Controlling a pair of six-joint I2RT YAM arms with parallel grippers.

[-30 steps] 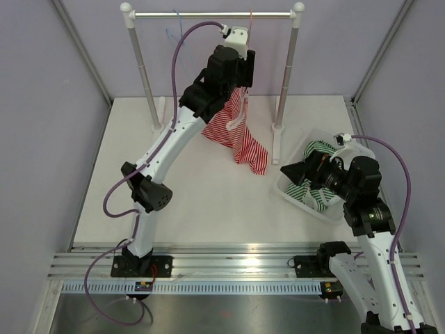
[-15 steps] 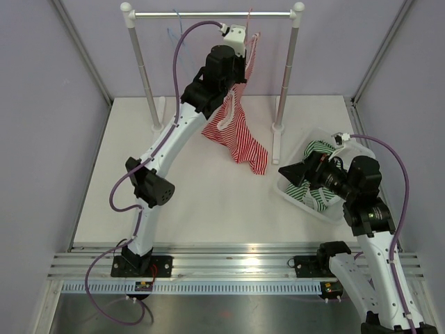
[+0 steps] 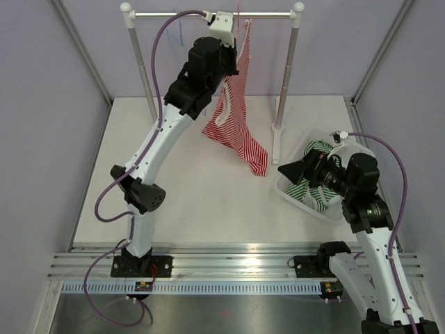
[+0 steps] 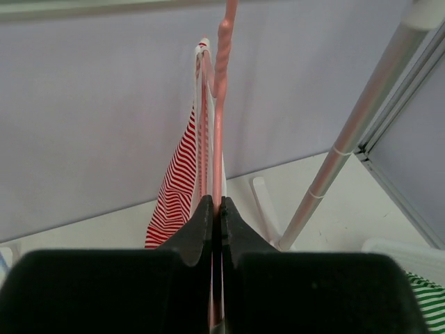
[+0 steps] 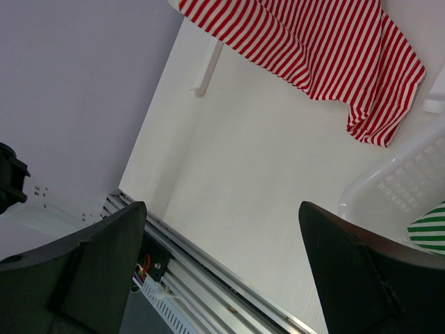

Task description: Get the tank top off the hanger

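Observation:
A red-and-white striped tank top (image 3: 236, 132) hangs from a pink hanger (image 3: 245, 35) just under the rack's rail (image 3: 181, 14). High at the rail, my left gripper (image 3: 235, 56) is shut on the hanger. In the left wrist view the black gripper (image 4: 216, 205) pinches the pink hanger (image 4: 221, 104) stem, and the tank top (image 4: 177, 188) drapes on its left side. My right gripper (image 3: 288, 172) hovers low at the right, open and empty. In its wrist view the right gripper (image 5: 222, 216) faces bare table, with the tank top's (image 5: 313, 49) hem above it.
A white basket (image 3: 300, 198) holding a green-striped garment (image 3: 316, 149) sits at the right under my right arm; its rim (image 5: 389, 181) shows in the right wrist view. Rack posts (image 3: 142, 69) (image 3: 288, 69) stand at the back. A blue hanger (image 3: 177, 24) hangs on the rail.
My left gripper has shut on the pink hanger and risen toward the rail, lifting the tank top's upper part with it. The right arm has hardly moved.

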